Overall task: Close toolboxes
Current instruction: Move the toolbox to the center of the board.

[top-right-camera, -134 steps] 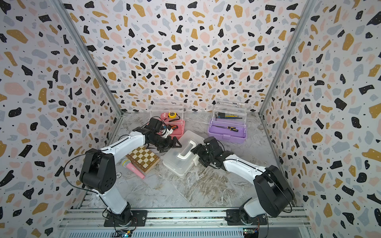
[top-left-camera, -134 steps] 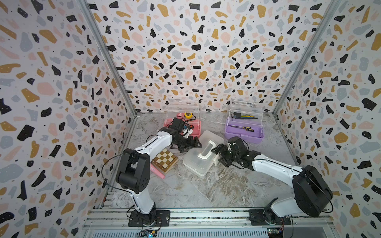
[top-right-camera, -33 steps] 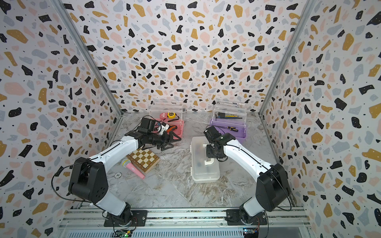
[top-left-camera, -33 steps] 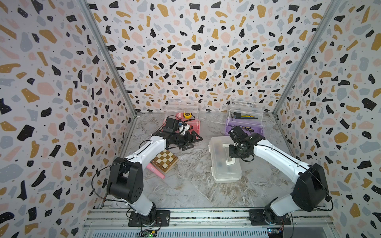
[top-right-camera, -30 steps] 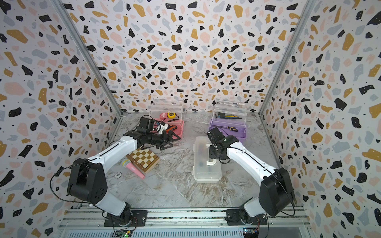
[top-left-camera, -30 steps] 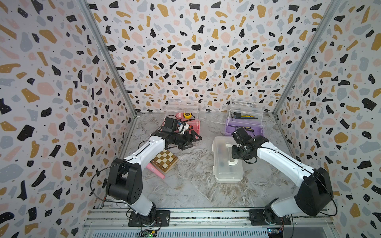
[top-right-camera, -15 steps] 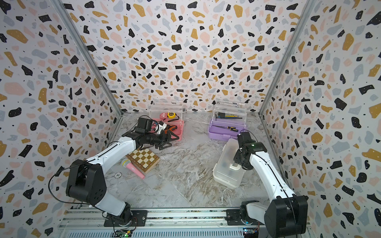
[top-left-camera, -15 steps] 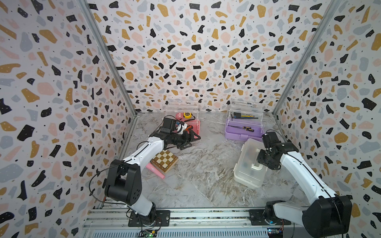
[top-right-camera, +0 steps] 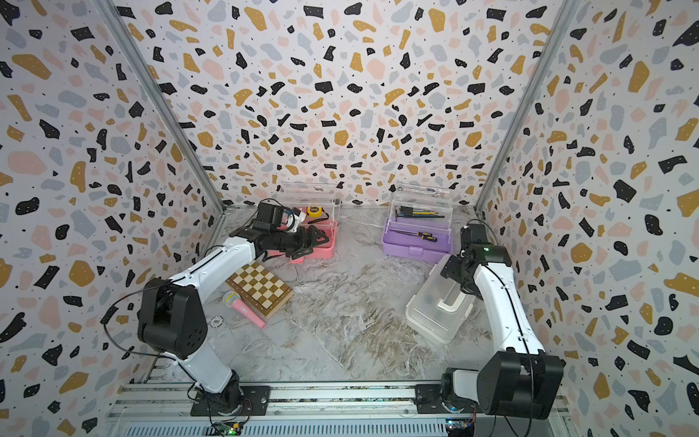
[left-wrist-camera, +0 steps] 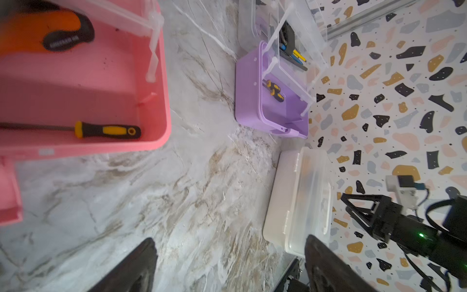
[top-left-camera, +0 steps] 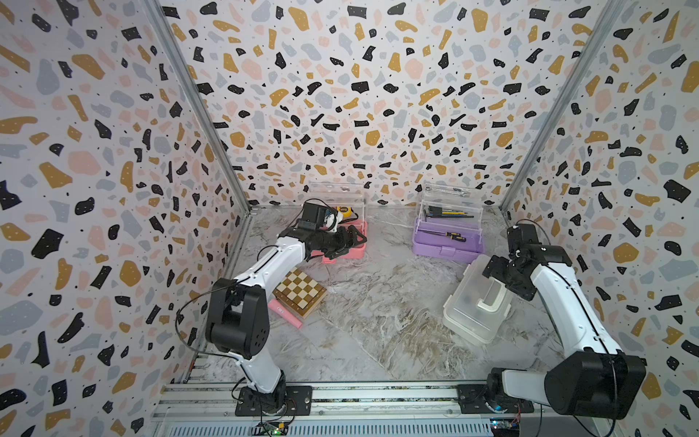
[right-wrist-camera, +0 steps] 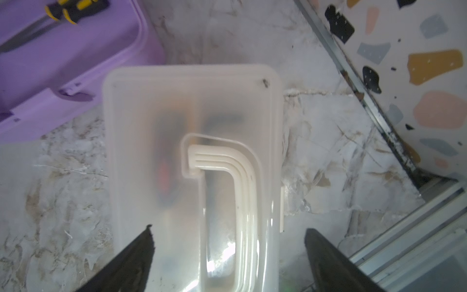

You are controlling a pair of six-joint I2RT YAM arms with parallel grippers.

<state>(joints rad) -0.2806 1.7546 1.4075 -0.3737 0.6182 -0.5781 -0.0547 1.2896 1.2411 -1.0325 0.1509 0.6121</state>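
Note:
Three toolboxes show in both top views. The pink toolbox [top-left-camera: 351, 246] [top-right-camera: 325, 242] [left-wrist-camera: 88, 83] and the purple toolbox [top-left-camera: 446, 246] [top-right-camera: 416, 244] [left-wrist-camera: 267, 108] [right-wrist-camera: 63, 63] stand by the back wall with clear lids upright and tools inside. The white toolbox [top-left-camera: 472, 306] [top-right-camera: 435, 306] [left-wrist-camera: 298, 199] [right-wrist-camera: 192, 113] lies shut near the right wall. My left gripper [top-left-camera: 350, 242] [top-right-camera: 312, 240] [left-wrist-camera: 227, 245] hangs open over the pink toolbox's front edge, holding nothing. My right gripper [top-left-camera: 501, 272] [top-right-camera: 455, 272] [right-wrist-camera: 227, 230] is open just above the white handle, its fingers wide on either side of it.
A wooden chessboard box [top-left-camera: 300, 293] [top-right-camera: 261, 289] lies under my left forearm, with a pink microphone [top-right-camera: 244, 309] and a small round chip [top-right-camera: 216, 321] beside it. Patterned walls close in left, right and back; a metal rail [top-left-camera: 378, 397] runs along the front.
My right arm moved the white toolbox from the middle of the floor to the right wall, then its jaws opened off the handle. The left arm barely moved.

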